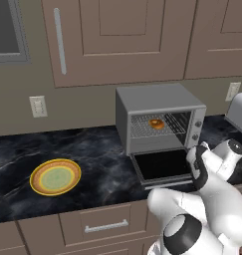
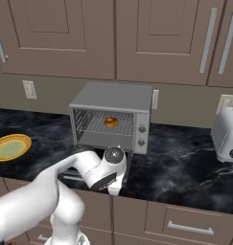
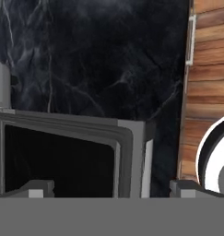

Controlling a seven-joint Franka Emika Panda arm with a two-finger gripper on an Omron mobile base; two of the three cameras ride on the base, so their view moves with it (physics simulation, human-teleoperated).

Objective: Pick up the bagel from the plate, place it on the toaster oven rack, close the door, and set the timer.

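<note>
The bagel (image 1: 156,123) lies on the toaster oven rack (image 1: 151,126) inside the grey oven, above the door (image 1: 162,165), which hangs open and flat. The gripper (image 3: 111,186) hovers over the door's corner, jaws spread wide and empty, while the plate (image 1: 55,177) sits well apart on the dark marble surface (image 1: 92,154).

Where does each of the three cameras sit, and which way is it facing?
Left base view: behind the arm's left, looking forward and down at the plate, open door and bagel on the rack; white arm lower right.
Right base view: behind its right, same counter; arm lower left.
Hand view: looks down past the fingertips onto the door.
Both base views share the bagel, plate and toaster oven.
</note>
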